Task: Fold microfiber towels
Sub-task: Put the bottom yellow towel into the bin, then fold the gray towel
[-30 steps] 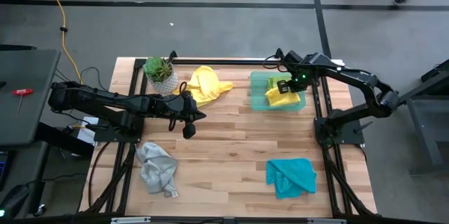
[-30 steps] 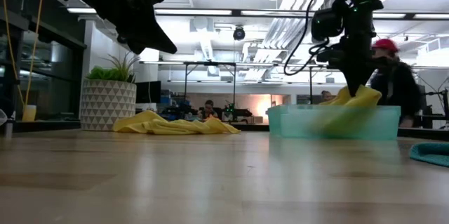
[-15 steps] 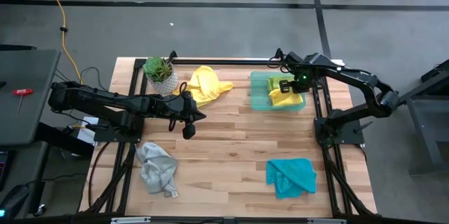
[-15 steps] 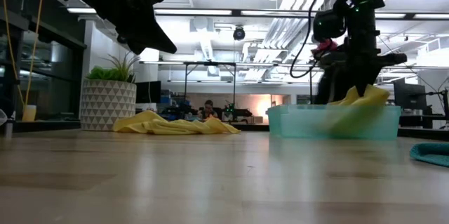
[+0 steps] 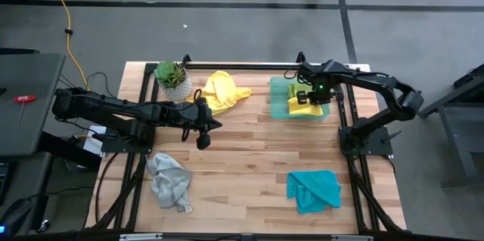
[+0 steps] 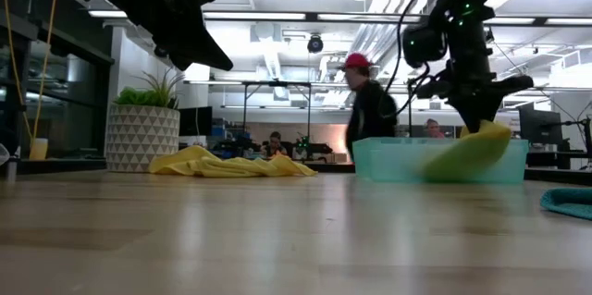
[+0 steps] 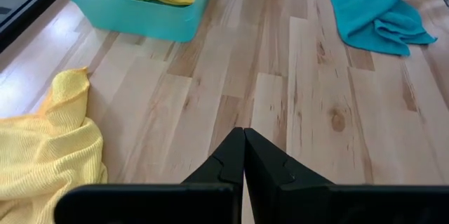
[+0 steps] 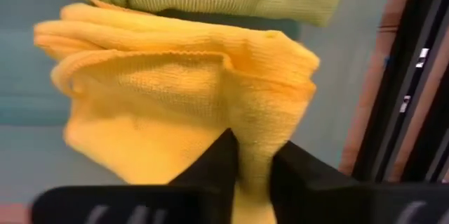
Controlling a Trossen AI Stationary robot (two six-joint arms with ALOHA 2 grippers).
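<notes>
Over the green tray (image 5: pixel 278 109), right pincer (image 8: pixel 254 155) narrowly parted around folded yellow towel (image 8: pixel 168 104).

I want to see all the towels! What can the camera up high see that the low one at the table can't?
Only the high view shows the grey towel and the whole teal towel, spread on the table.

Only the low view shows the room behind, with a person in a red cap.

Both show the loose yellow towel, the potted plant, the green tray, and the right gripper pinching a folded yellow towel at the tray.
</notes>
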